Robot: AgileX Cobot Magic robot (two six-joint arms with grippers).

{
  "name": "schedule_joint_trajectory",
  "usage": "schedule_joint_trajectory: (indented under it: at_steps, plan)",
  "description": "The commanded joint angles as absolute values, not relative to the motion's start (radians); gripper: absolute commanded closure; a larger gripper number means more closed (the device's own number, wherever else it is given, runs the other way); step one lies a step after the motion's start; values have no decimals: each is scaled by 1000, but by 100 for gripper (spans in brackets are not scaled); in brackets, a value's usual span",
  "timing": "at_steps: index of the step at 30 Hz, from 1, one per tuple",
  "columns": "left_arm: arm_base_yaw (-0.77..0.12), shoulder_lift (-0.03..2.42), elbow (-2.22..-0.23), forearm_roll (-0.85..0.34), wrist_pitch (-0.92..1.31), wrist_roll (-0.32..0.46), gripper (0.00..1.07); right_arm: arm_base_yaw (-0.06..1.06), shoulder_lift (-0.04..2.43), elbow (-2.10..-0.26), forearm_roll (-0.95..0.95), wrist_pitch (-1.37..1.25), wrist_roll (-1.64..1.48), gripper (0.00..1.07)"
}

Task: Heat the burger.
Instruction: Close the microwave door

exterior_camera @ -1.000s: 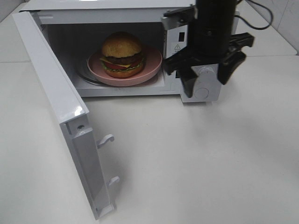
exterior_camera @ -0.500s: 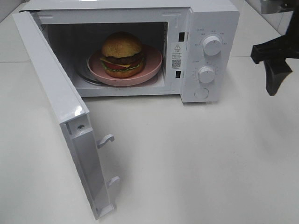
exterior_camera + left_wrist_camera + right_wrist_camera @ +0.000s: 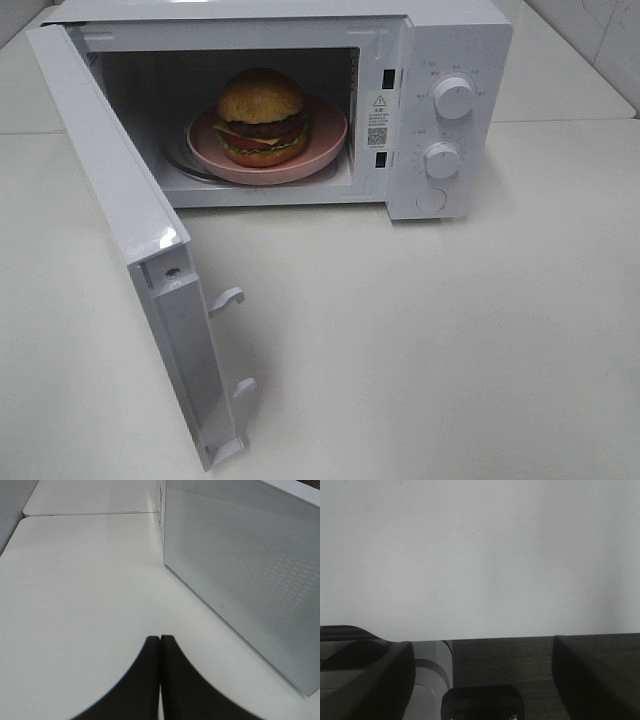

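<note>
The burger sits on its pink plate inside the microwave, at eleven o'clock on the table, with the door hanging wide toward seven. Shutting it looks like the step due. The left claw, fingers pressed together and empty, lies near the door's dotted outer face (handy for a push). Press near the free edge and sweep steadily until the hooks latch. The right claw stands spread, holding nothing.
</note>
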State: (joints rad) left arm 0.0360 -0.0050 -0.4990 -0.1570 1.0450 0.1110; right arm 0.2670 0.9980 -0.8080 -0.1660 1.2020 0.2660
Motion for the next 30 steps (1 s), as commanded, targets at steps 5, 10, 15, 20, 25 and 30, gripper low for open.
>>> schedule_joint_trajectory:
  at_steps: [5,10,15,20,25,30]
  plan:
    - [35,-25,-496,-158,1037,104,107,267,704,-595,-158,1173,277,34]
    - [35,-25,-496,-158,1037,104,107,267,444,-549,-154,1138,247,34]
    - [35,-25,-496,-158,1037,104,107,267,311,-539,-127,1065,207,34]
    - [35,-25,-496,-158,1037,104,107,267,156,-515,-60,1018,111,34]
    - [35,-25,-496,-158,1037,104,107,267,12,-509,0,1010,48,34]
    - [35,-25,-496,-160,1037,104,107,267,-27,-510,-7,1015,47,34]
